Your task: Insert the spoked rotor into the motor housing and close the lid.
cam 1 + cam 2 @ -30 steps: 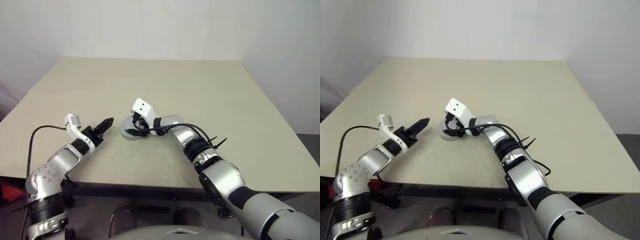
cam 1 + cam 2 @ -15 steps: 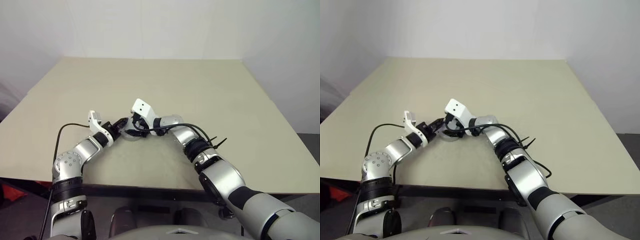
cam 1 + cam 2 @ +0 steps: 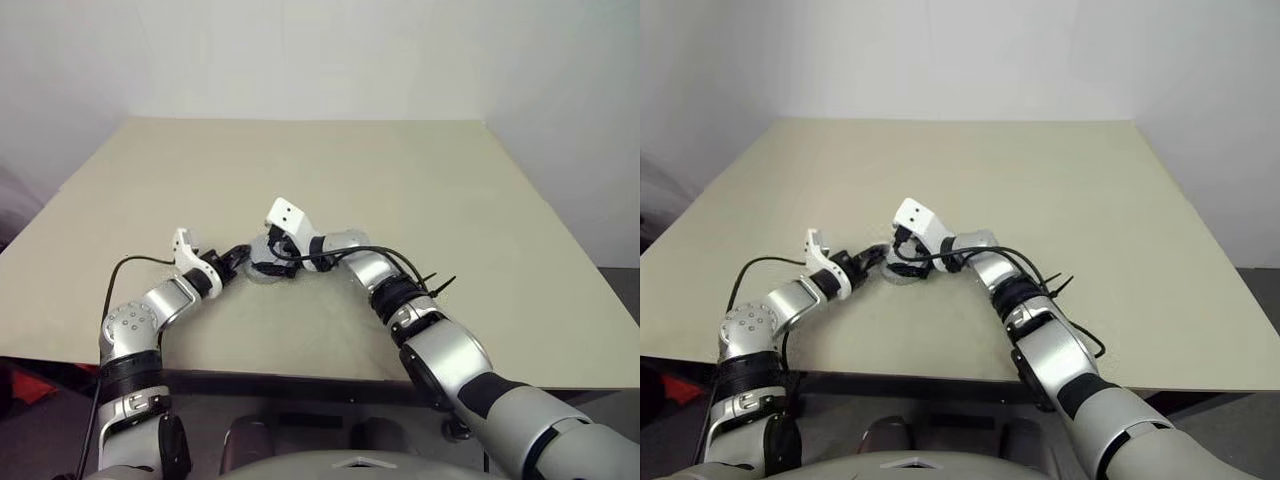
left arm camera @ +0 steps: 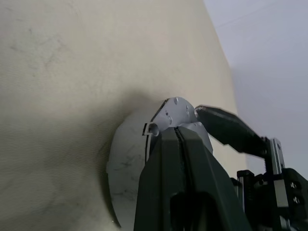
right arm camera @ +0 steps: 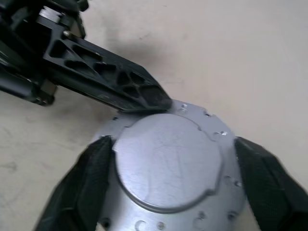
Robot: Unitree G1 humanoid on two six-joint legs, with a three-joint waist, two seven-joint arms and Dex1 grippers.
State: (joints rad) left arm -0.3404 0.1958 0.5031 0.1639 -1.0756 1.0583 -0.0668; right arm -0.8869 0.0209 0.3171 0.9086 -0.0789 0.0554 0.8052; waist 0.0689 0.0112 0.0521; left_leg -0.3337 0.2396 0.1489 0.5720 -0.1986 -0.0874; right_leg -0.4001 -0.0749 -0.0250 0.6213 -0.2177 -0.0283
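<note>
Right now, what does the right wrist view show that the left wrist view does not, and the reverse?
Right wrist view: the smooth grey top face of the lid, with the right gripper straddling it, jaws open on either side. Left wrist view: the same lid seen from the side, resting on the housing, and the pale wall beyond. Both: the left gripper, jaws shut, its tip at the lid's rim.

A beige table (image 3: 420,190) is seen before a white wall. Near its front edge, a round silvery assembly (image 3: 262,272) is flanked by the left gripper (image 3: 240,255), reached in from the left, and the right gripper (image 3: 272,258), bent across from the right.
</note>
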